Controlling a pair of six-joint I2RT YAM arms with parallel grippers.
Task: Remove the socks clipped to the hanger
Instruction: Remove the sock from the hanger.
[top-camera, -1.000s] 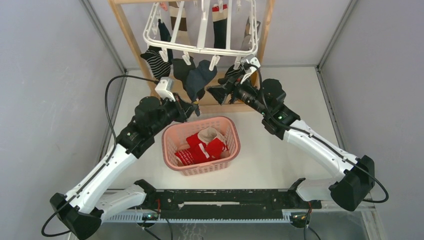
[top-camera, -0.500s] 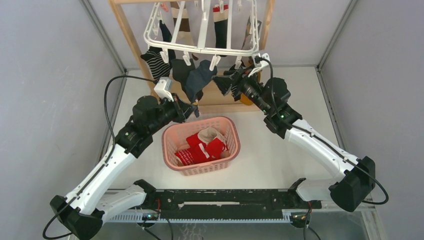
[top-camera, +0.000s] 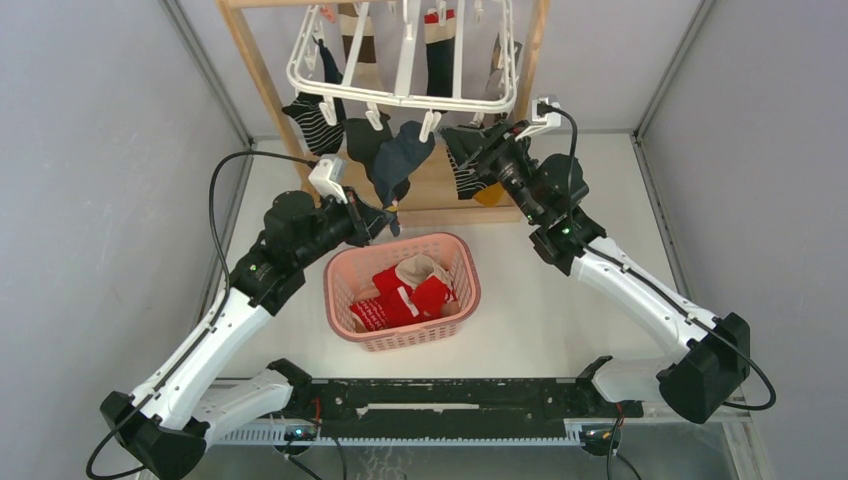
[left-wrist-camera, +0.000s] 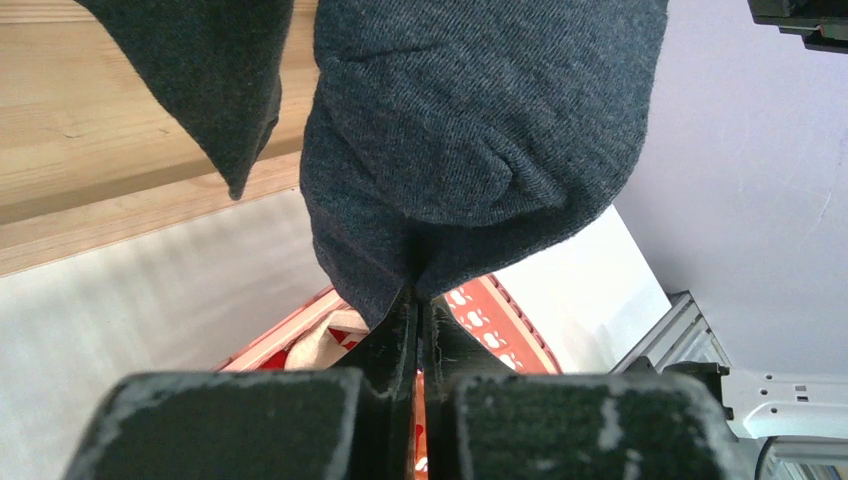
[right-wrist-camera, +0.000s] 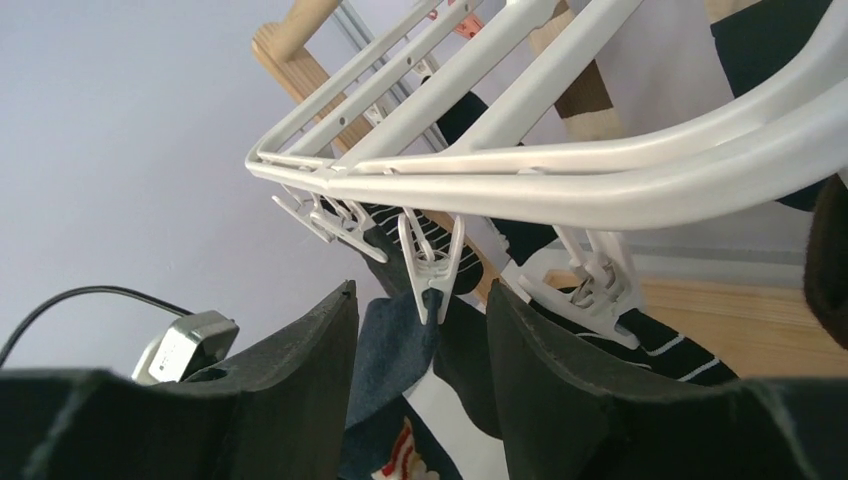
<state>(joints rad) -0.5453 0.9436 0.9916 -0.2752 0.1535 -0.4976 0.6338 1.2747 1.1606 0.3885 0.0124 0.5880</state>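
No text, label, brand or number can be read in any view. The red sock (top-camera: 385, 312) in the basket (top-camera: 410, 338) carries small white marks. From above they are too small to tell as letters, and in the left wrist view they cannot be made out.
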